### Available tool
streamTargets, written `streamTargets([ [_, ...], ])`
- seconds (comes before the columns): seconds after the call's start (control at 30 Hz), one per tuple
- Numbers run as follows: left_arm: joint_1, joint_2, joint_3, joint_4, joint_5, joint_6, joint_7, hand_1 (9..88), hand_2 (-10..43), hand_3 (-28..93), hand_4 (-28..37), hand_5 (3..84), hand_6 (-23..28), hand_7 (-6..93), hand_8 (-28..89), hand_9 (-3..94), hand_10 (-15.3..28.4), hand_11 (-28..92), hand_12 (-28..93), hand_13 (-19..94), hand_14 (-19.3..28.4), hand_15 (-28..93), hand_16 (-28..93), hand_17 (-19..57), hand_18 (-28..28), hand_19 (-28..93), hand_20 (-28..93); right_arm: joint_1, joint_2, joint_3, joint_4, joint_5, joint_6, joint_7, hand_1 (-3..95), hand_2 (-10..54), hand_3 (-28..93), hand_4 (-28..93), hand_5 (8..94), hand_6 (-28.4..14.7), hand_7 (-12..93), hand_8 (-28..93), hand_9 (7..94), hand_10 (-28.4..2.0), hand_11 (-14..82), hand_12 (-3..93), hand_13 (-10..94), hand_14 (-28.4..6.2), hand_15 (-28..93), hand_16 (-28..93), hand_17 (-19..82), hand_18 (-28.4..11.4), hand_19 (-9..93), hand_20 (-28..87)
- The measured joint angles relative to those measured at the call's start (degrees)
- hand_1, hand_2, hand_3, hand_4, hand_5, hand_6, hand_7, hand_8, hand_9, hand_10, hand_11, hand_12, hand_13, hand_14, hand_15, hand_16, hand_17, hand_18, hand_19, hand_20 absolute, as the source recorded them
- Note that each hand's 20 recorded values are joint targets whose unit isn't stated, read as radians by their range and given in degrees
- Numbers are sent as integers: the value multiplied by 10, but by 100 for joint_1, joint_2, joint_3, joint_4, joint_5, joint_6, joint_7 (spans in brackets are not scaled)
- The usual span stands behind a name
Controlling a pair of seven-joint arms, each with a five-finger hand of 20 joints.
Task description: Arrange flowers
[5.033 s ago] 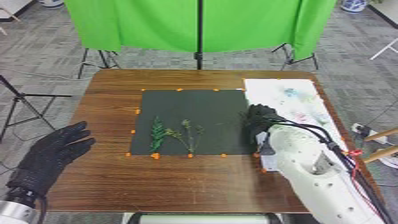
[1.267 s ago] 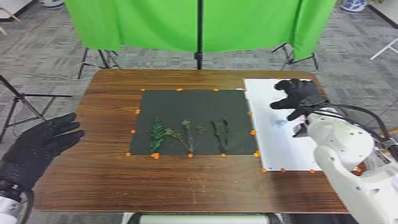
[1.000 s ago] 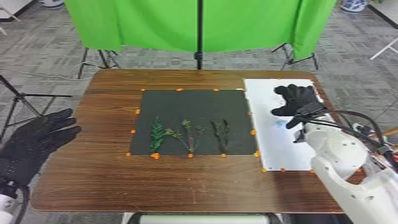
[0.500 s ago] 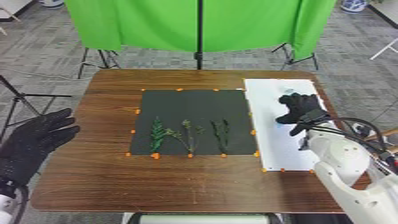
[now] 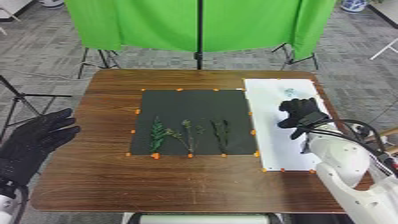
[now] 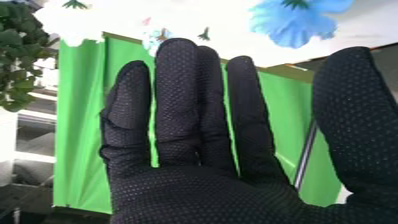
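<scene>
In the head view my right hand [image 5: 300, 111] is over the white sheet [image 5: 282, 157], short of a pale blue flower [image 5: 290, 92] toward the far end. The right wrist view shows my right hand [image 6: 204, 185] open, its fingers straight and holding nothing, with a blue flower [image 6: 293, 22], a white flower [image 6: 73, 22] and a small pale one [image 6: 155, 36] beyond. On the black sheet [image 5: 191, 102] lie a green fern leaf [image 5: 157, 134], a thin sprig [image 5: 188, 136] and a darker leafy stem [image 5: 220, 135], side by side. My left hand [image 5: 37, 137] is open at the table's left edge.
Orange markers line both sheets on the brown table [image 5: 178, 182]. A green curtain [image 5: 151, 25] hangs behind the table, with stands on the floor. Green foliage [image 6: 13, 55] is at one edge of the right wrist view.
My right hand has left the black sheet's right edge, having laid down the third stem, and moved over the white sheet, lately a little nearer the robot. My left hand has shifted slightly outward.
</scene>
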Motion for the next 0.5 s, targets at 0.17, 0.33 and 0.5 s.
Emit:
streamTargets([
  [0.17,-8,-1,7,0,0,2,-6,288,44,701,-246,404,44,208,-113,353,119,275,153,280,155,414,-40,-60,223,525,7,-4,-1,-44,19,-49,-103,-68,288,-95,881,-283,474,-4,305,-219,526,-83,445,222,557,-49,679,186,250,-176,791,436],
  [0.33,-12,-1,1,0,0,2,-9,289,45,701,-246,404,44,209,-113,353,119,275,153,280,155,414,-40,-60,223,526,6,-1,0,-142,141,-66,-64,-114,388,-95,822,-283,533,11,355,-228,621,-46,343,335,608,-27,624,259,271,-169,802,426],
  [0.5,-32,1,-58,-2,-2,2,-12,290,46,699,-246,405,44,207,-112,354,118,274,154,281,154,414,-39,-60,223,525,7,20,-1,-267,280,-27,257,-75,481,-59,769,-283,673,10,498,-163,824,-25,219,451,722,-25,583,302,326,-170,837,416],
])
